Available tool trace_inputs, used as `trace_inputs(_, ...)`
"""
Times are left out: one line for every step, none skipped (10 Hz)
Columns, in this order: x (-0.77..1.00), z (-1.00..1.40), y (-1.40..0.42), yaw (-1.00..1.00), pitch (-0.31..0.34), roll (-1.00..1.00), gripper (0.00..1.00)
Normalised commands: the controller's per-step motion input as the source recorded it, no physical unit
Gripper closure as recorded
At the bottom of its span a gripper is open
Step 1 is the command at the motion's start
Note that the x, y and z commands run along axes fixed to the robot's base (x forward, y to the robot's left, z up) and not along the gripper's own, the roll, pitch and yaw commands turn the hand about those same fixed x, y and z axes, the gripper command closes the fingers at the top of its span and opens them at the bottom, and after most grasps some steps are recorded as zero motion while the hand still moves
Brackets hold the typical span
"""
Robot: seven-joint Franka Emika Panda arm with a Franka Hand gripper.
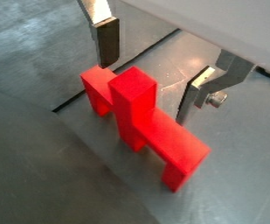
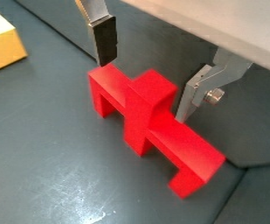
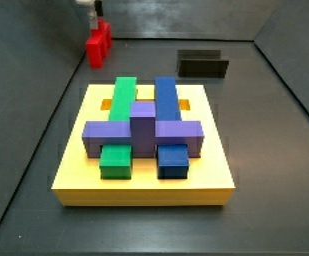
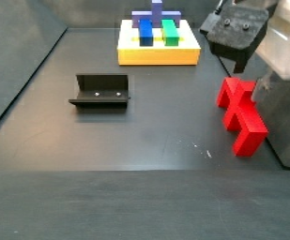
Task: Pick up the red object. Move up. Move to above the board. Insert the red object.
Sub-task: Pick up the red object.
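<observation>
Red object (image 1: 137, 118) lies flat on the dark surface (image 4: 122, 141), prongs showing in both wrist views; in a side view (image 4: 240, 114) it sits at the right of the floor, well apart from the board.

Claw (image 1: 148, 74) is coming down over the red object's middle, jaws spread. The fingers are still above the block, not yet down beside its faces. Whether either pad touches the plastic cannot be told; a gap seems to remain on at least one side. The block appears to rest on the floor, not lifted.

Step in hand, judged: pick-up, claw still coming down above the piece, not closed. Next move calls for lowering the open jaws around the middle block, then squeezing them evenly onto it so it does not twist, then a straight lift before travelling.

Board (image 3: 143, 175), yellow, carries green block (image 3: 121, 98), blue block (image 3: 166, 98) and purple cross block (image 3: 137, 128); in a side view (image 4: 158, 54) it lies at the far centre.

Fixture (image 4: 100, 92) stands left of mid-floor. Surface is dark grey, slightly glossy, bounded by low dark walls.
</observation>
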Motion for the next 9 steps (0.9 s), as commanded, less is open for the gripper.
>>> trace_inputs(-0.01,-0.23,0.27,-0.42,-0.179,-0.20,0.00)
trace_inputs(-0.07,-0.42,0.00,-0.09,-0.210,-0.19,0.00)
trace_inputs(-0.05,-0.43,-0.04,0.00,-0.171,-0.15,0.00)
trace_inputs(-0.02,-0.33,-0.01,0.00,-0.149,-0.16,0.00)
trace_inputs(-0.07,-0.21,0.02,-0.03,-0.111,-0.16,0.00)
trace_inputs(0.00,0.00,0.00,0.00,-0.040,-0.14,0.00)
trace_inputs(0.00,0.00,0.00,0.00,-0.021,-0.12,0.00)
trace_inputs(0.00,-0.01,0.00,0.00,-0.019,-0.09,0.00)
trace_inputs(0.00,-0.02,0.00,0.00,-0.027,-0.06,0.00)
